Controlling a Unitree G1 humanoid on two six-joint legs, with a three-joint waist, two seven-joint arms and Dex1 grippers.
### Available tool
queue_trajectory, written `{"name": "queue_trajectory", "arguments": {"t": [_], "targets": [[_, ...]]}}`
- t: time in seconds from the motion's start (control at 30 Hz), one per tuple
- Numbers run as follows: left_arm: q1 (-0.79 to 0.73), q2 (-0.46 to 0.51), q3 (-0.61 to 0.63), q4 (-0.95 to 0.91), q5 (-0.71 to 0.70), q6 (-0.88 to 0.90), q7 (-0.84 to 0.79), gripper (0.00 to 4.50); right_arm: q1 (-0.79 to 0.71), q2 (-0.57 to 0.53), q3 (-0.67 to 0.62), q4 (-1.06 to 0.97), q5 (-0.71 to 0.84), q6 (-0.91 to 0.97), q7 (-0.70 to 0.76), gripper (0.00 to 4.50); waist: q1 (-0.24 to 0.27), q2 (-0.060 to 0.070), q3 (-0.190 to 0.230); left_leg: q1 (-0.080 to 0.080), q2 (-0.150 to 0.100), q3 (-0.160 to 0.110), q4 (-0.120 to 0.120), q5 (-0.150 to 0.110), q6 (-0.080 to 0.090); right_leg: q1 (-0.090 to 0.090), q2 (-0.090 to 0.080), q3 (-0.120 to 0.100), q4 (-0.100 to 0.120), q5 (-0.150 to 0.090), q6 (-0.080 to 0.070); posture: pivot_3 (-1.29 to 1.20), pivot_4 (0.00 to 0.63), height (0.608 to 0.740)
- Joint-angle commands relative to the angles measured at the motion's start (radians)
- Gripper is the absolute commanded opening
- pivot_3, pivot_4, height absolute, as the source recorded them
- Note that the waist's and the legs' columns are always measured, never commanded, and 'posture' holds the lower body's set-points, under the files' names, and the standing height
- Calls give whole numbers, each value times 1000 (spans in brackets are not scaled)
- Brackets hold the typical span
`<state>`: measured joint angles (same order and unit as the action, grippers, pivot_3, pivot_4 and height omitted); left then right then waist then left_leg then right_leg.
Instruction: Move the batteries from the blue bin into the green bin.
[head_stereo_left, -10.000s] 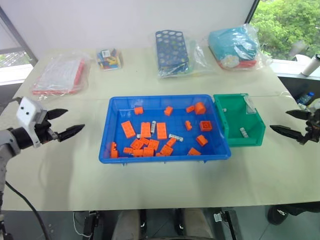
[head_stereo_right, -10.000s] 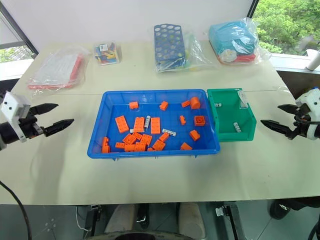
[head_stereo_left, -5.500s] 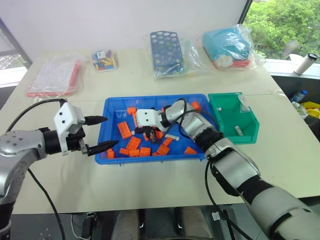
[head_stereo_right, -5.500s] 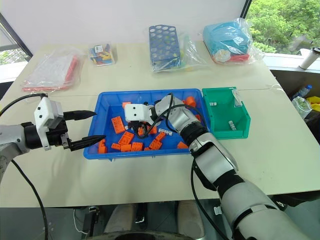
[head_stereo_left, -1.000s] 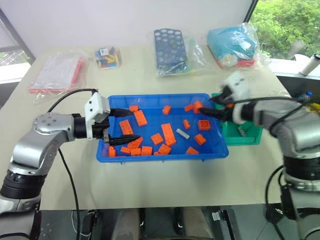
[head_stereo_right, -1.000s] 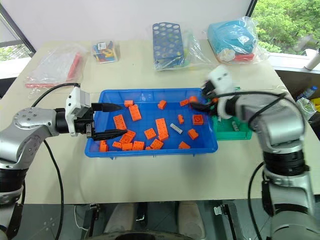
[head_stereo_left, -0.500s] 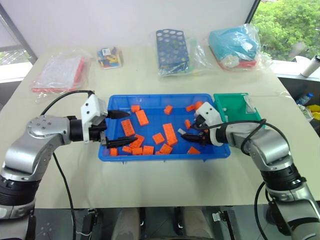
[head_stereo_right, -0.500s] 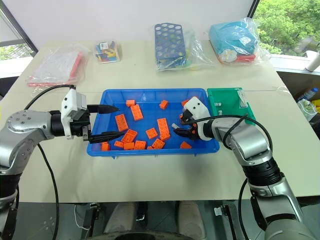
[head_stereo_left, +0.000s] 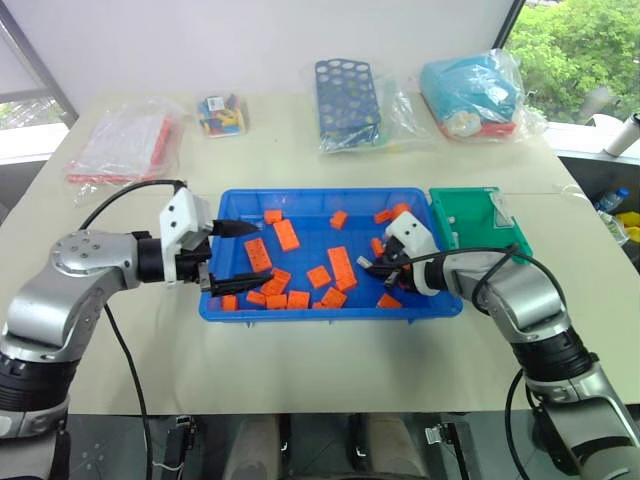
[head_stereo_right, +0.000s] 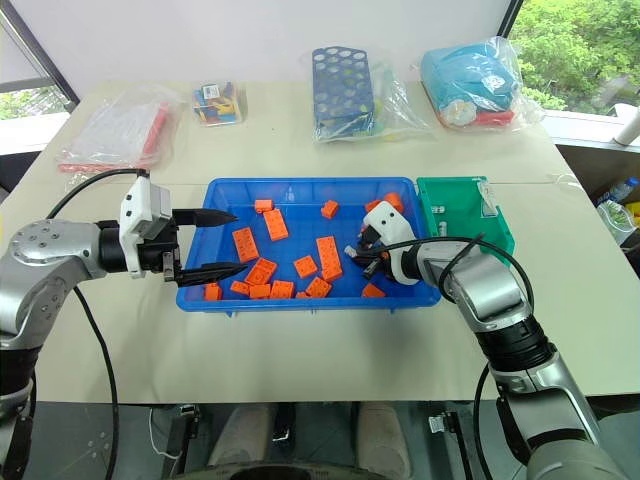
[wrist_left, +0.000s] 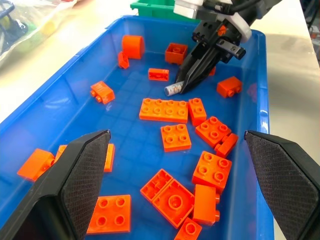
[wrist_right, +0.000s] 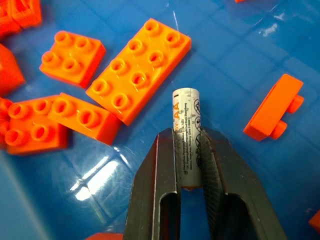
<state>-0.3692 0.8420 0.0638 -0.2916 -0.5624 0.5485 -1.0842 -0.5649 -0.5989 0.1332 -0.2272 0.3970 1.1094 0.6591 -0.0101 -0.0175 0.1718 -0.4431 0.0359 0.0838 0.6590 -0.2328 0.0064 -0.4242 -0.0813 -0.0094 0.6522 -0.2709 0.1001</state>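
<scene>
Right gripper now has its fingers pinched on a battery down in the blue bin; half a second ago the same fingers stood spread just above the floor there, and a second ago that arm was up over the bin's right rim. The battery lies along the fingers, its free end poking out past the tips toward a long orange brick just beside it (label print faces up). From the left wrist the same grip shows: dark fingers angled down, battery at their tips, touching or just off the floor, can't tell which. A flat brick sits off to the gripper's other side, apart from it. Green bin is just behind that arm, butted against the blue bin's right wall, with at least three batteries lying in it. Left gripper is unchanged: fingers wide apart, empty, hanging over the blue bin's left end with bricks below and between the tips. Brick layout reads the same as half a second ago.
</scene>
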Motion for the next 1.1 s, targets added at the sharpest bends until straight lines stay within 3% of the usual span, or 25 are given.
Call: {"name": "queue_trajectory", "arguments": {"t": [0.03,0.2,0.3,0.33,0.4,0.57,0.83,1.0,1.1], "targets": [[-25,-5,1,2,5,-27,-8,4500,-123,-75,-227,-29,71,79,-4,50,2,0,0,0,0,0,0,0,0,0,0,0,0,0,0,0,150,737],[-41,-20,-14,23,13,-38,-15,4500,-126,-256,-347,55,52,89,12,50,15,0,0,0,0,0,0,-1,1,0,0,0,-1,0,0,0,150,737],[-51,-30,-23,37,18,-44,-21,4500,-71,-290,-386,75,71,112,12,50,15,-1,0,0,0,1,0,-1,2,1,0,0,-2,0,0,0,150,737],[-56,-33,-27,42,20,-47,-22,4500,-57,-281,-393,71,78,118,4,1062,12,-1,0,0,0,1,0,-1,2,1,0,0,-1,0,0,0,150,737],[-66,-39,-34,54,26,-52,-26,4500,-27,-271,-383,59,63,101,-20,1752,6,0,0,0,0,1,1,-1,2,0,0,1,0,0,0,0,150,737],[-90,-45,-38,79,32,-59,-38,4500,28,-296,-353,47,29,13,-19,4271,-1,0,0,0,0,1,1,-1,2,0,0,0,0,0,0,0,150,737],[-96,1,4,150,25,-69,-90,4500,271,-535,-473,223,-4,-585,454,4271,6,0,0,0,-1,1,2,-1,2,1,0,0,-1,0,1,0,150,737],[-68,77,67,208,22,-79,-139,4500,353,-613,-501,405,7,-740,674,4271,-4,0,0,1,0,1,2,-1,2,2,0,0,-1,0,1,0,150,737],[-36,117,109,233,25,-95,-163,4500,352,-622,-490,467,2,-786,719,4271,-7,1,0,2,1,2,2,-1,2,2,1,0,0,0,1,0,150,737]]}}
